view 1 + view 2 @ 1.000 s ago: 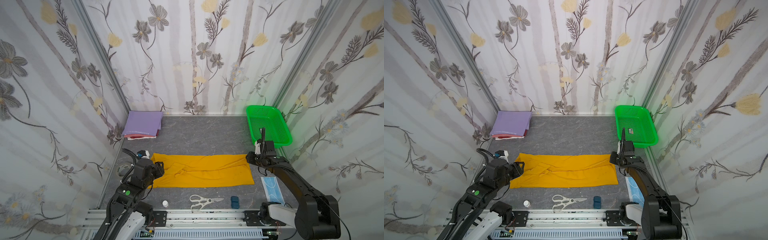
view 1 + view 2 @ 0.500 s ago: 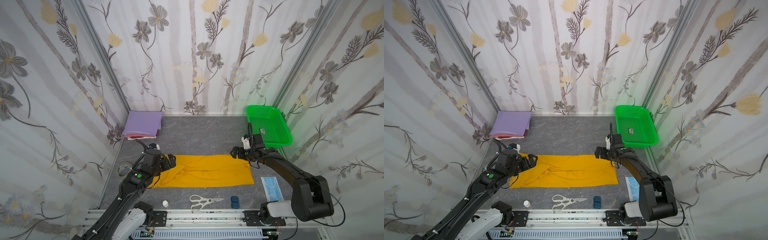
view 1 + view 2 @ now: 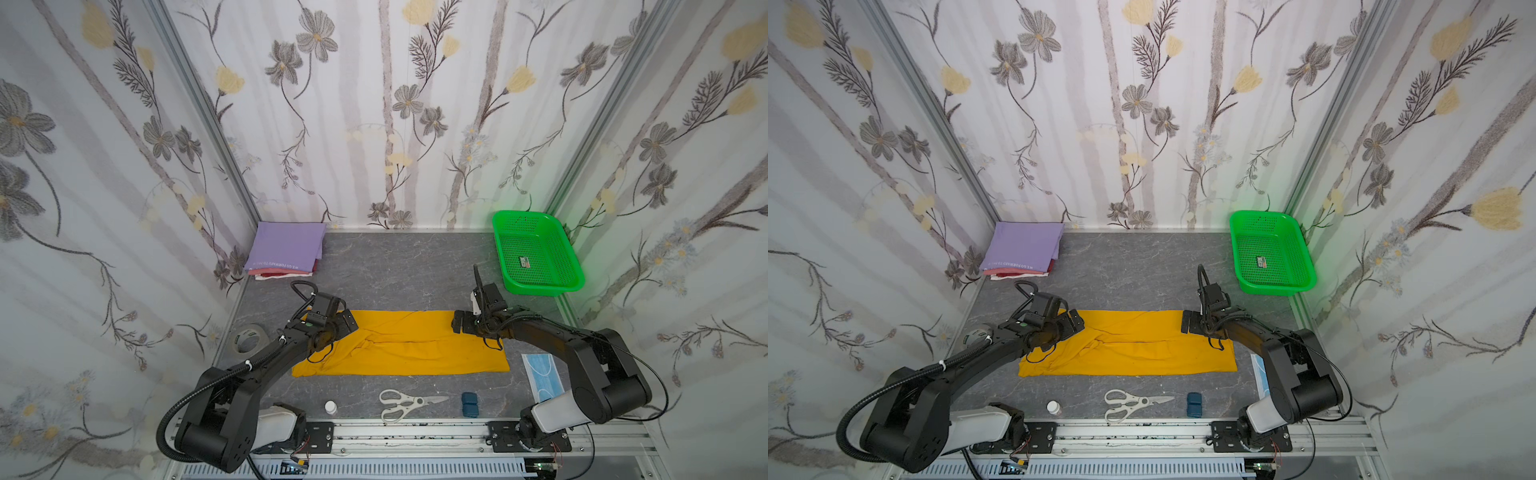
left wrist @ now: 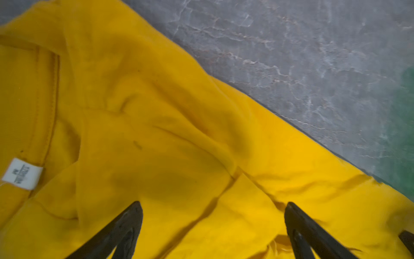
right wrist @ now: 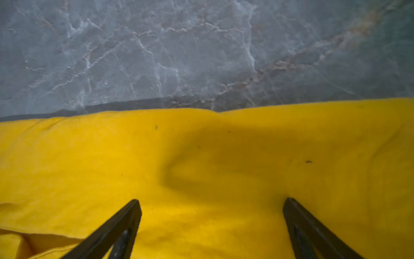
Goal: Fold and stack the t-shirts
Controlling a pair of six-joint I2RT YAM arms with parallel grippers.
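A mustard-yellow t-shirt lies as a long folded strip across the grey table, in both top views. Its white neck tag shows in the left wrist view. My left gripper hovers open over the strip's left end near the far edge. My right gripper hovers open over the right end, also near the far edge. Neither holds cloth. A stack of folded t-shirts sits at the back left, with a lavender one on top and a red one beneath.
A green mesh basket stands at the back right. Along the front edge lie scissors, a small white bottle and a small blue block. A light-blue face mask lies front right, and a tape roll lies at the left.
Both grippers have moved from the outer ends of the yellow shirt inward over it. The shirt lies as before.
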